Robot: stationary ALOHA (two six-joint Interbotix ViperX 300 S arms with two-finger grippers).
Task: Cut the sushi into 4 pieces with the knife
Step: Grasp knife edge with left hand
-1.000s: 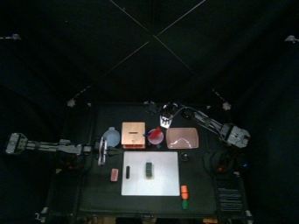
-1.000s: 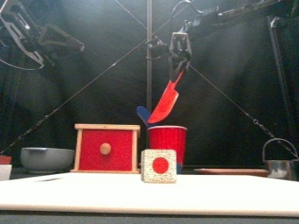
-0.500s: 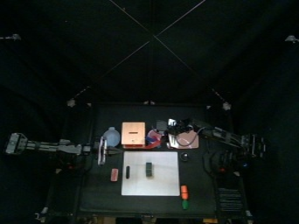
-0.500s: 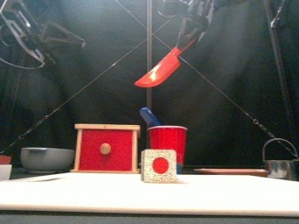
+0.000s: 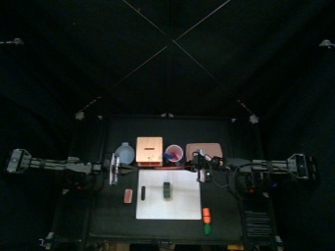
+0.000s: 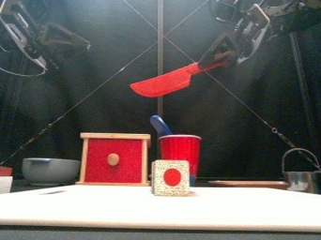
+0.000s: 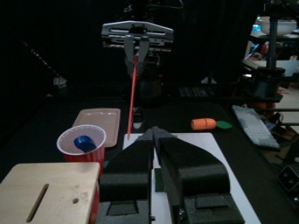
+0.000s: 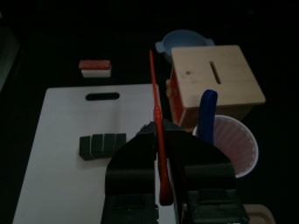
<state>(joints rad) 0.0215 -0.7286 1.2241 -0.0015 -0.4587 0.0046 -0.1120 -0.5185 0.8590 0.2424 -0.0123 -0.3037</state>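
**Left arm:** at the table's left side. The left gripper (image 7: 156, 135) has its jaws pressed together and holds nothing.

**Back row:**
- The bowl (image 6: 51, 170) is at the left.
- The box (image 6: 114, 159) is next to its right.
- The red cup (image 6: 179, 150) follows, with the blue knife (image 6: 160, 124) standing in it.

**Left of the board:** a small red-and-white toy (image 5: 128, 195) lies just beside its left edge.

**Centre:** the board (image 5: 155, 203) lies in front of the box and cup. The sushi (image 5: 169, 187) lies on it, with its blocks side by side and touching.

**Above the board's back edge:** the right gripper (image 8: 158, 133) has its jaws clamped on the handle of the red knife (image 6: 166, 82). The knife is high above the sushi, its blade pointing left and tilted slightly down.

**Right:**
- The tray (image 5: 206, 151) is just right of the cup.
- The carrot (image 5: 207, 214) is off the board's front right corner.
- The metal pail is at the far right.
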